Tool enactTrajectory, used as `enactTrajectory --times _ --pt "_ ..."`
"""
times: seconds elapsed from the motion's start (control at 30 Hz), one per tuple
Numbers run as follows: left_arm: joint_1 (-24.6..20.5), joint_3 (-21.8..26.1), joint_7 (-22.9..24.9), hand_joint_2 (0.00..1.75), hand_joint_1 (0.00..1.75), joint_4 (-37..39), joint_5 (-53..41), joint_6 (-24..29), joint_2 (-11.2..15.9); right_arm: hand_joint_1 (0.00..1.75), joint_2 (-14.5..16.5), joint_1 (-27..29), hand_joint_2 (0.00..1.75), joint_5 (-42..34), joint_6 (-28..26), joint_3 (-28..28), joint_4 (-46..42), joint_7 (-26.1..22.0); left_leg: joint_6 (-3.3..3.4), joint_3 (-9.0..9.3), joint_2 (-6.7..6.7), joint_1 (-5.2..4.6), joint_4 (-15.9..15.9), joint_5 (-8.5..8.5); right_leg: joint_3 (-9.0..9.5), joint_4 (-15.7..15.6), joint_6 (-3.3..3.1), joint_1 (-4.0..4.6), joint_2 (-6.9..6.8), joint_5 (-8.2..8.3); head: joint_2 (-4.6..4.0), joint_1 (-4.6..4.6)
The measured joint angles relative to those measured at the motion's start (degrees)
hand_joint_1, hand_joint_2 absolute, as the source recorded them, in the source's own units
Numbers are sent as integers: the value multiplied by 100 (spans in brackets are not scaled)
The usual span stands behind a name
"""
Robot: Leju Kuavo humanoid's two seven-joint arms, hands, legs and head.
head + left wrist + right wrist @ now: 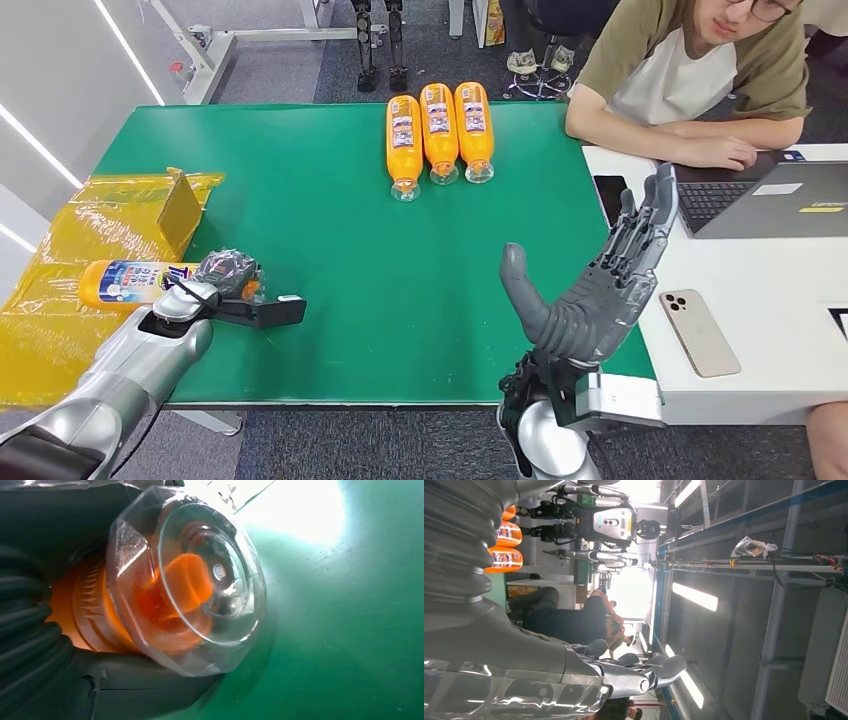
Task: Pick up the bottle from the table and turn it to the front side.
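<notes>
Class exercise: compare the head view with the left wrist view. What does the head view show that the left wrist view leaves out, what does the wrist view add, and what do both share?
Head view alone: three orange bottles lying side by side, the raised right hand, a laptop, a phone. Left wrist view alone: the clear cap close up, an orange nozzle inside it. Both: the left hand gripping the orange bottle over the green table.

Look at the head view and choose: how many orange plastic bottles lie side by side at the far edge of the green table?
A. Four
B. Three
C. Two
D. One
B: three orange plastic bottles lie in a row on the green table, clear caps towards the robot. A fourth bottle with a blue label is apart from them, gripped near its cap by the left hand.
</notes>
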Motion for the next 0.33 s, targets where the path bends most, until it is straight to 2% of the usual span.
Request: enactTrajectory --times 0.13,0.33 --pt "37 4 -52 175 0 0 21 227 -34 0 0 3 175 51 0 0 -25 42 0 0 -1 0 0 0 0 -1 0 0 -2 0 0 0" --pt "60 61 -56 175 0 0 163 440 -141 0 0 21 175 179 0 0 -127 104 0 1 -6 -2 0 0 3 -1 0 0 -10 -1 0 1"
